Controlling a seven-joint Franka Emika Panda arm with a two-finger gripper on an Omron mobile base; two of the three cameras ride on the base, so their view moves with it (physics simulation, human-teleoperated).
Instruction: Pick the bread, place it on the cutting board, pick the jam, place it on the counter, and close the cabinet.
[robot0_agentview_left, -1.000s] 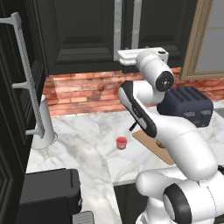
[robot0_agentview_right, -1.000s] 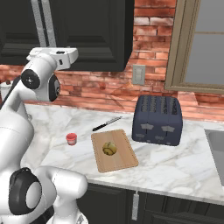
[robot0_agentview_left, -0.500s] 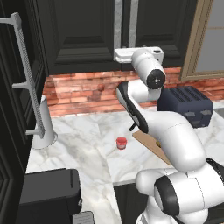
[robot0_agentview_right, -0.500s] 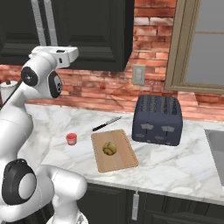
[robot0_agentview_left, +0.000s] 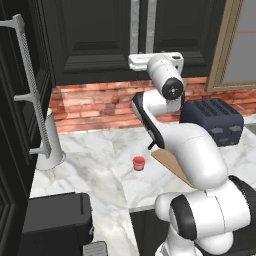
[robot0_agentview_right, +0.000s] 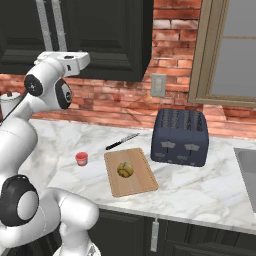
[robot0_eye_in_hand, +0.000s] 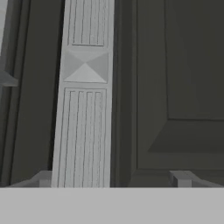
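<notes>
Gripper (robot0_agentview_left: 136, 62) is up at the cabinet (robot0_agentview_left: 95, 35), close to a silver handle (robot0_eye_in_hand: 84, 109); can't tell if jaws are open or closed. Bread (robot0_agentview_right: 125, 170) sits on cutting board (robot0_agentview_right: 131, 171). Jam (robot0_agentview_right: 81, 159) stands on counter (robot0_agentview_right: 210, 185), just left of board. Toaster (robot0_agentview_right: 180, 137) to the right.

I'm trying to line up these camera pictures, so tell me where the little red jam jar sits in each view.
Left base view: the jam stands on the marble counter, centre, left of the arm.
Right base view: the jam stands on the counter lower left, left of the cutting board, apart from it.
Hand view: not in it.
Shared landmark: the navy blue toaster.
</notes>
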